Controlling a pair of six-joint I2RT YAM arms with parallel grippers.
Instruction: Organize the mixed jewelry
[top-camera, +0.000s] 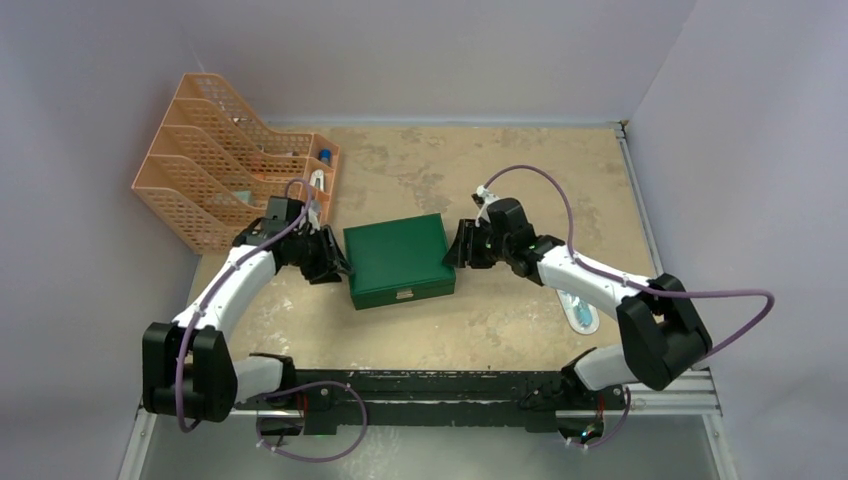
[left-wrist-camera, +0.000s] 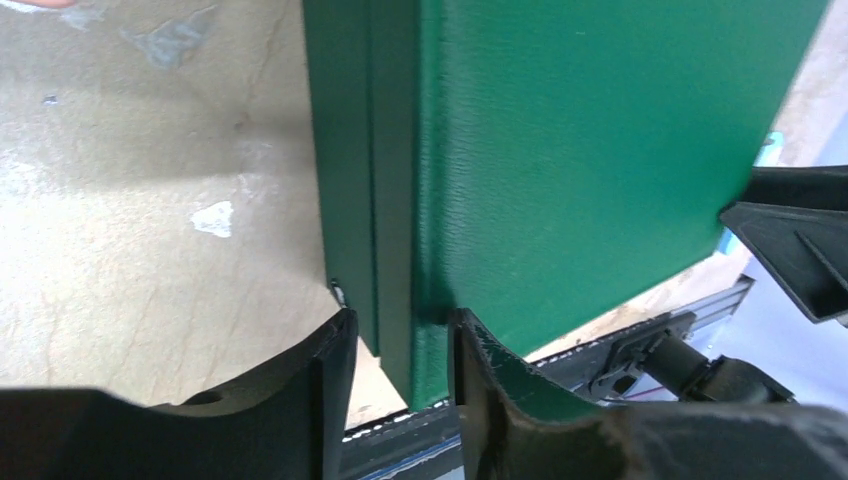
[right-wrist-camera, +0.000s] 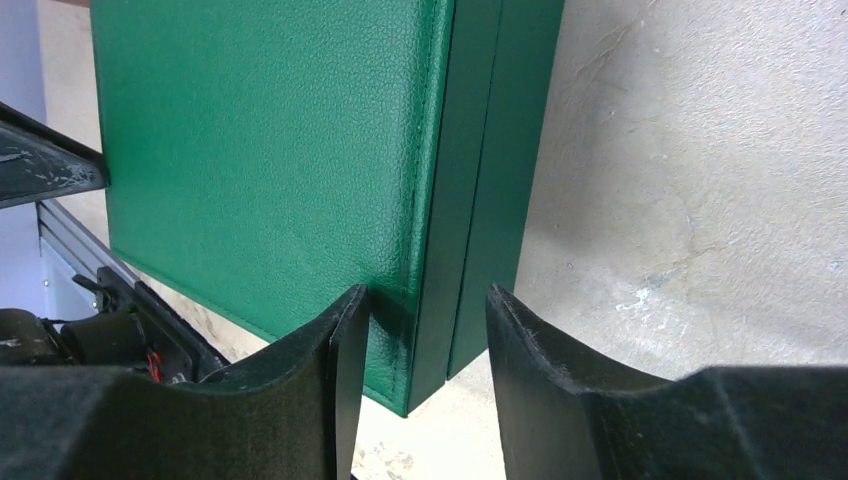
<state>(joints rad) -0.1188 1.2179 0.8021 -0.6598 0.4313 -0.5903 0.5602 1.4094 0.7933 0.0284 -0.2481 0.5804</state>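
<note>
the green box (top-camera: 398, 255) sits shut near the middle of the table (top-camera: 480, 180), its small clasp (top-camera: 404, 294) on the side facing the near edge, and no ring or chain shows in any view; the mixed jewelry is out of sight, and whether it lies inside the box cannot be told. the left gripper (top-camera: 335, 262) is at the box's left side and the right gripper (top-camera: 458, 248) at its right side. in the left wrist view the fingers (left-wrist-camera: 330, 370) straddle the box's edge near a corner, one over the lid and one against the side wall, so close that i cannot tell whether they pinch it or only bracket it. in the right wrist view the fingers (right-wrist-camera: 520, 340) are spread around the opposite edge, one at the lid, the other with a clear gap to the wall. an orange file rack (top-camera: 215, 170) stands at the far left corner, and a light-blue packet (top-camera: 580, 312) lies toward the near right edge beside the right arm. this looks like the box-handling step, before any sorting. next, the lid probably has to come up, which calls for one side steadying the base while the clasp side is freed, without sliding the box.
</note>
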